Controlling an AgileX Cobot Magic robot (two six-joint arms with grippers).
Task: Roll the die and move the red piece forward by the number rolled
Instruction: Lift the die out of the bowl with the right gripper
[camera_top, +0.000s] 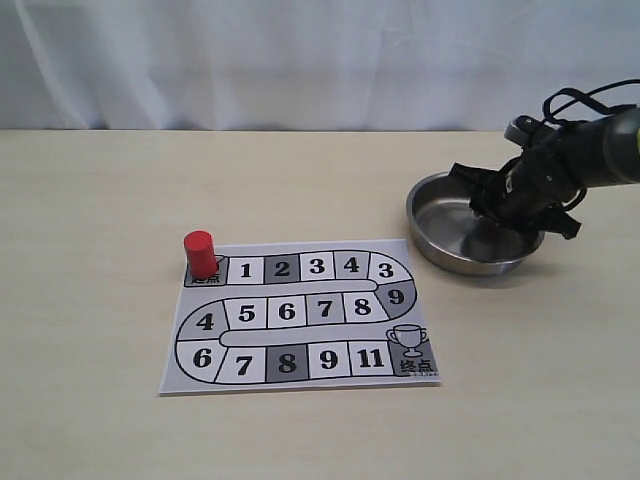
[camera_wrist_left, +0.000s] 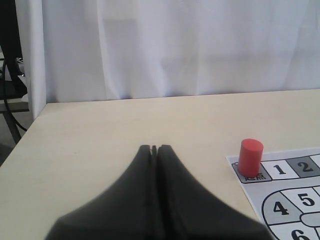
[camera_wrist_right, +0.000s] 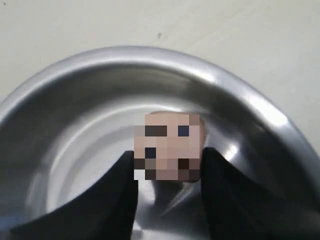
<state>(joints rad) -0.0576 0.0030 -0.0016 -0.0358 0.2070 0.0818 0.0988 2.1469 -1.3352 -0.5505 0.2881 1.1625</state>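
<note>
The die (camera_wrist_right: 168, 145), a small light cube with dark pips, lies inside the steel bowl (camera_wrist_right: 125, 55) between my right gripper's two black fingers. The right gripper (camera_wrist_right: 168, 152) is shut on the die, one finger against each side. In the exterior view the right gripper (camera_top: 505, 215) reaches down into the bowl (camera_top: 440, 245) and hides the die. The red piece (camera_top: 200, 253) stands upright on the board's start square, also seen as the red piece (camera_wrist_left: 250, 156) in the left wrist view. My left gripper (camera_wrist_left: 154, 148) is shut on nothing, above the bare table left of the board.
The paper game board (camera_top: 420, 300) with numbered squares lies flat at the table's middle; its corner (camera_wrist_left: 285, 195) shows in the left wrist view. The bowl stands to the board's right rear. A white curtain hangs behind the table.
</note>
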